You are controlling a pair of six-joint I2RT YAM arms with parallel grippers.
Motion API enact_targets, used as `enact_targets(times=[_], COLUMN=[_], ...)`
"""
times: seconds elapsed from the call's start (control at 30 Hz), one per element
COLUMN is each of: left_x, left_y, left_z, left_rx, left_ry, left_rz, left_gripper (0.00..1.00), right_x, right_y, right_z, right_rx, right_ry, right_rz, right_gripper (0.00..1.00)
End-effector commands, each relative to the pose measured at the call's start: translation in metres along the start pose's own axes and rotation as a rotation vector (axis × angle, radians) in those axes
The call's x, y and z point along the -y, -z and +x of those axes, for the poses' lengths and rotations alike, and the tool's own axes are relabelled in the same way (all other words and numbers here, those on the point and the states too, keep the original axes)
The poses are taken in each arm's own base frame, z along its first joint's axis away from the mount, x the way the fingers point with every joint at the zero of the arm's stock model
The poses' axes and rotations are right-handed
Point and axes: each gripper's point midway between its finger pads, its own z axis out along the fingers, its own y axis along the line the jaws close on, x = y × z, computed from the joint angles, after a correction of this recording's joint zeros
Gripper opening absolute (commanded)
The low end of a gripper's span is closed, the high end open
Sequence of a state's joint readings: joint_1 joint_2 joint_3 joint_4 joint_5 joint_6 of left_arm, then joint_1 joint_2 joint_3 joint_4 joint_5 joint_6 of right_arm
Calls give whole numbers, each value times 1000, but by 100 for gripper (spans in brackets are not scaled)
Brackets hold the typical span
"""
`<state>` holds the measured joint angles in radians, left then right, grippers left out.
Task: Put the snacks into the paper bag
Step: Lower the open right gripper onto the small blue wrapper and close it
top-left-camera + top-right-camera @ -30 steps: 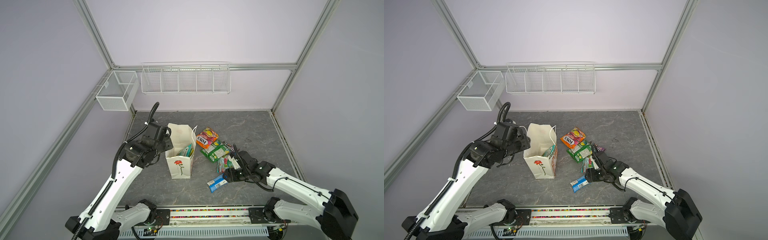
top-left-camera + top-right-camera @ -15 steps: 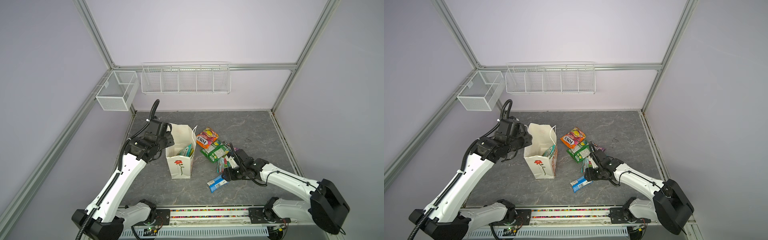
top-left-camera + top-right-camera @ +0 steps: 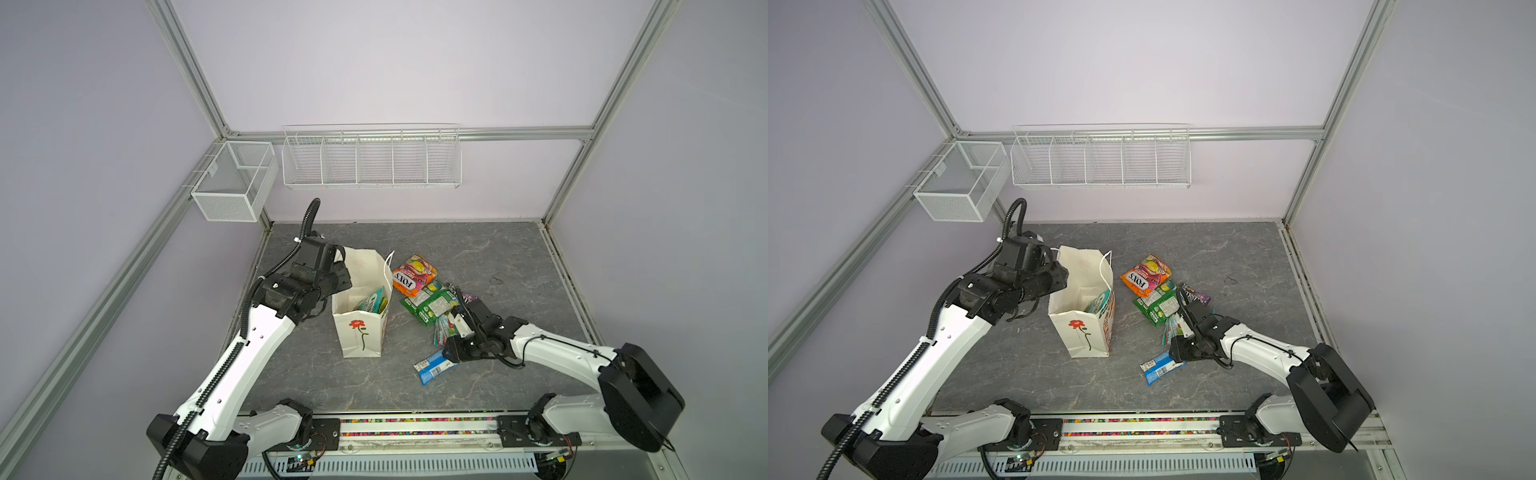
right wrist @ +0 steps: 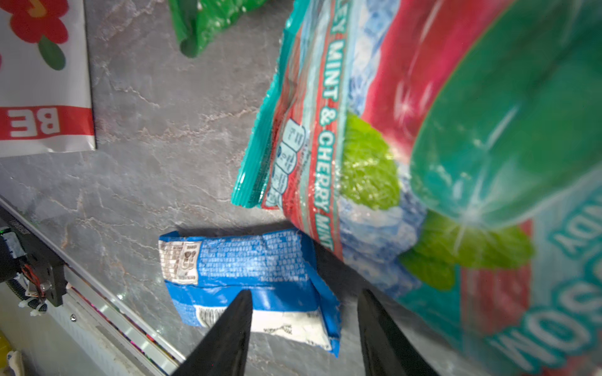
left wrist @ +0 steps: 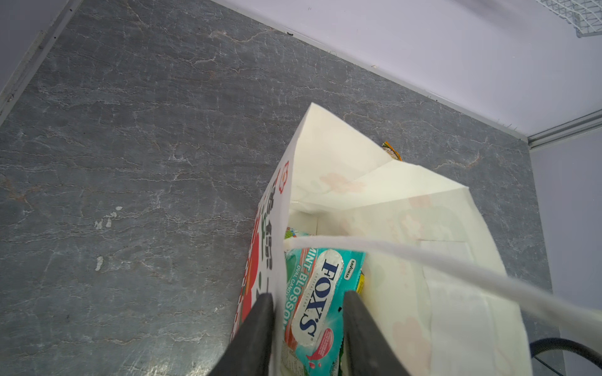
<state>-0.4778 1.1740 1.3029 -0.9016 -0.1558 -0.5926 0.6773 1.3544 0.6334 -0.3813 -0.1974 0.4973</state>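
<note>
The white paper bag point(image 3: 359, 332) point(image 3: 1077, 332) stands upright with its mouth open, and a teal FOX'S packet point(image 5: 321, 293) lies inside. My left gripper point(image 5: 308, 294) is open at the bag's left rim point(image 3: 343, 276), one finger outside the wall and one inside. On the table to the right lie an orange FOX'S packet point(image 3: 414, 275), green packets point(image 3: 432, 305), a small purple one point(image 3: 467, 297), a second teal packet point(image 4: 423, 146) and a blue bar wrapper point(image 4: 254, 270). My right gripper point(image 4: 305, 293) point(image 3: 451, 353) is open, with its fingers either side of the wrapper's near end.
A white wire basket point(image 3: 372, 160) hangs on the back wall and a white mesh box point(image 3: 232, 187) on the left frame. The arms' rail point(image 3: 415, 426) runs along the front edge. Metal frame posts border the grey table.
The left gripper has shifted to the bag's rim and its jaws have narrowed. The right gripper has dropped toward the blue wrapper, its jaws also narrowing.
</note>
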Motion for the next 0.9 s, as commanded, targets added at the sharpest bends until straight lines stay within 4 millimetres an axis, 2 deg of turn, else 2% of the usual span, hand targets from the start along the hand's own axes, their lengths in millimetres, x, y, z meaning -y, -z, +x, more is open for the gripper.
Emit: enact_targets(times=[0.0,0.17,0.53,0.73,0.87], left_x=[-2,-2,-5,-6,-7], left_y=[1,-1,2,2,2], left_z=[-1,-2,2,5,5], left_rx=[10,12,18,18,18], left_ry=[-8,-12,1,12,10], left_rz=[4,9,26,36,29], left_gripper=[36,35,33,31,31], right_x=[3,6,9,3,-6], right_y=[-7,-11,-21,-12,1], right_z=[4,7,13,8,1], right_rx=[-11,-14,-43,-31,-2], right_ry=[-6,-14,-26,-8,9], right_rz=[-11,-3,-7,-17,-36], right_gripper=[54,50,31,14,11])
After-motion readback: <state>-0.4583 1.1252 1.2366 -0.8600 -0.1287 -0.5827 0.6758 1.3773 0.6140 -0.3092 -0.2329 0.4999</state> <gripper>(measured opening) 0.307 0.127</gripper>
